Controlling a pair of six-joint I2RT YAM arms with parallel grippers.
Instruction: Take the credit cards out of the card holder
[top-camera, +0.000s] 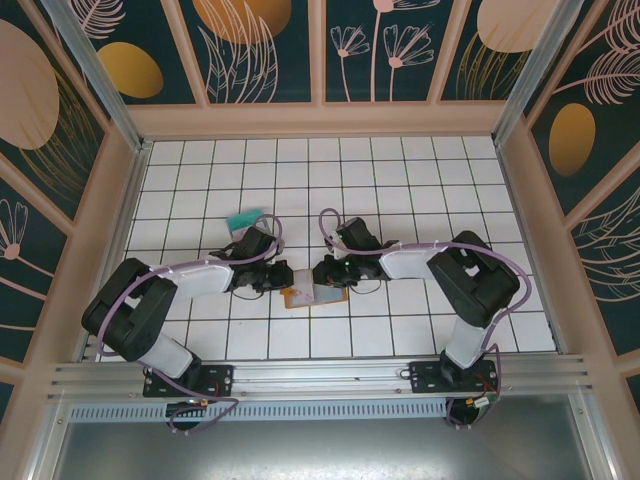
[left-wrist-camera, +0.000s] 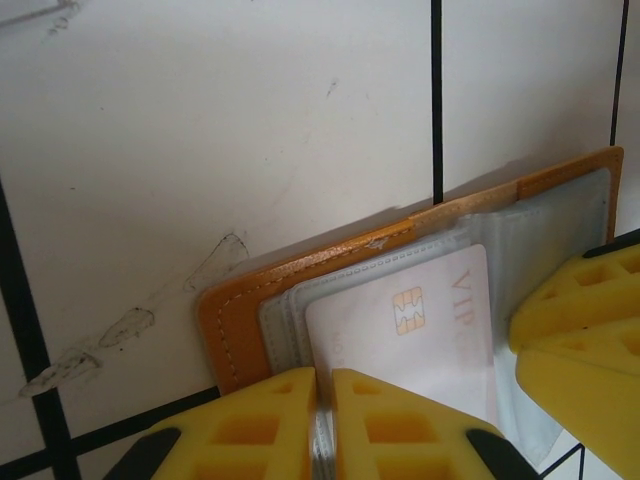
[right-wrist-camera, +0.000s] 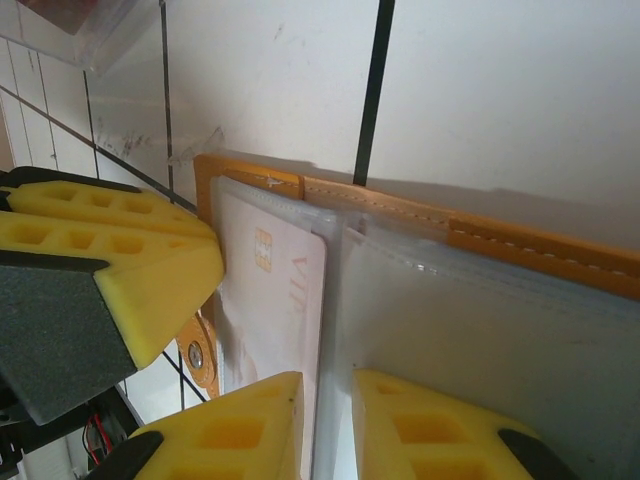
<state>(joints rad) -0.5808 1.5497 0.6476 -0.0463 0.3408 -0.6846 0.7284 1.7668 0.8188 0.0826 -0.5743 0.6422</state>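
open orange card holder (top-camera: 320, 296) lies flat on the tiled table (top-camera: 400, 170). left gripper (left-wrist-camera: 322, 430) is slightly open at its sleeve with a pale card (left-wrist-camera: 420, 330). right gripper (right-wrist-camera: 330, 430) is part open at the pale card's edge. a teal card (top-camera: 243, 218) lies apart, beyond the holder.

Left arm (top-camera: 190, 275), right arm (top-camera: 420, 262): both reaching inward, elbows jutting outward. Left gripper (left-wrist-camera: 323, 378), right gripper (right-wrist-camera: 327, 380): yellow fingers nearly touching, each slightly open over the card holder (left-wrist-camera: 235, 320) sleeve edge.
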